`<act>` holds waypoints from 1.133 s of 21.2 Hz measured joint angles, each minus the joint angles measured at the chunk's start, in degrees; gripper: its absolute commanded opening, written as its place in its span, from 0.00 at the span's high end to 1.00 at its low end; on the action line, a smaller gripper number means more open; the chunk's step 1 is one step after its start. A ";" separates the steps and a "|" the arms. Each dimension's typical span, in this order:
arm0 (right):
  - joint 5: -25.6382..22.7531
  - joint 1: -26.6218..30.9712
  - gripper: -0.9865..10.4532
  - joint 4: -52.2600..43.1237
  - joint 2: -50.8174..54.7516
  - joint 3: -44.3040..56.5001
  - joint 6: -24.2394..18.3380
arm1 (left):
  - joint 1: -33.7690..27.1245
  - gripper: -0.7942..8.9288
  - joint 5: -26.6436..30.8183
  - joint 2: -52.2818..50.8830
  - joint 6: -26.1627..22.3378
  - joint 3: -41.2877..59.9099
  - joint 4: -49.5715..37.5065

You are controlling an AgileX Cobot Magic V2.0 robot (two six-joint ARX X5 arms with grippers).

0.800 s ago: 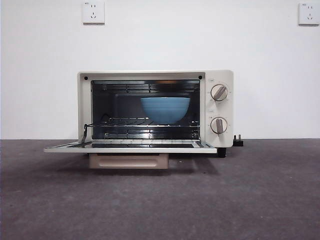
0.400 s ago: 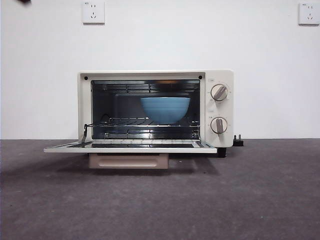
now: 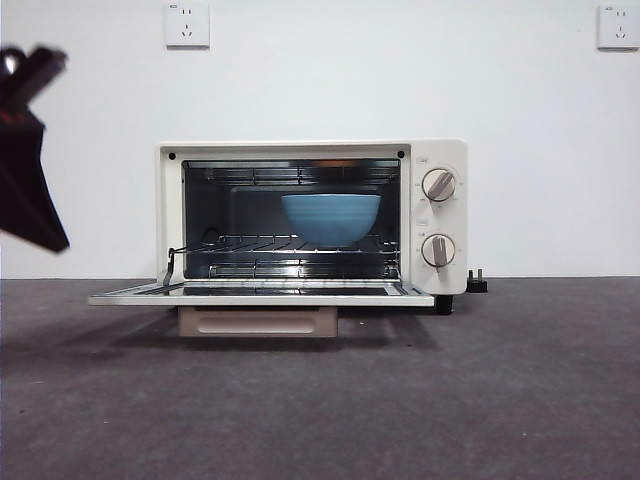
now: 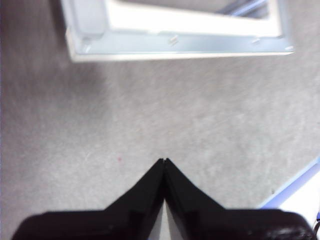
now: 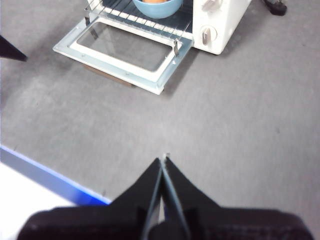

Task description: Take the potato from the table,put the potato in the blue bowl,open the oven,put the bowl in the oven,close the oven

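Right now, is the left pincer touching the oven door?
Apart. The left wrist view shows the left pincer, shut, over bare table, with grey surface between its tip and the open oven door. The front view agrees.

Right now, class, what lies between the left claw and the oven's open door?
Only bare table: in the left wrist view, the shut left claw hangs over grey surface, with nothing before the open door.

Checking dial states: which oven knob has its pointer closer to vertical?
The lower knob on the oven: its pointer bar stands nearly upright, while the upper knob is turned, its bar slanting up to the right.
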State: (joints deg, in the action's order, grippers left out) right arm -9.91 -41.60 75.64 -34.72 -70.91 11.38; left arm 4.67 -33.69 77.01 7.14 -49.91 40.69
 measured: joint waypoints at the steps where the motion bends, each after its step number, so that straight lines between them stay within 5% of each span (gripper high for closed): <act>1: -1.01 0.00 0.93 1.33 1.11 0.35 0.81 | -0.28 0.93 -0.24 1.57 0.04 0.02 -0.79; 10: -3.19 0.00 0.93 1.92 2.93 0.57 5.99 | -4.26 0.93 -3.26 16.11 7.37 0.02 -12.33; 24: -3.56 0.00 0.92 1.90 2.93 0.57 7.96 | -5.11 0.93 -5.49 22.99 27.28 0.00 -29.51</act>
State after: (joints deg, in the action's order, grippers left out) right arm -13.47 -41.60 77.54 -31.79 -70.35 19.33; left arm -0.45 -39.18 100.01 34.41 -49.91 11.18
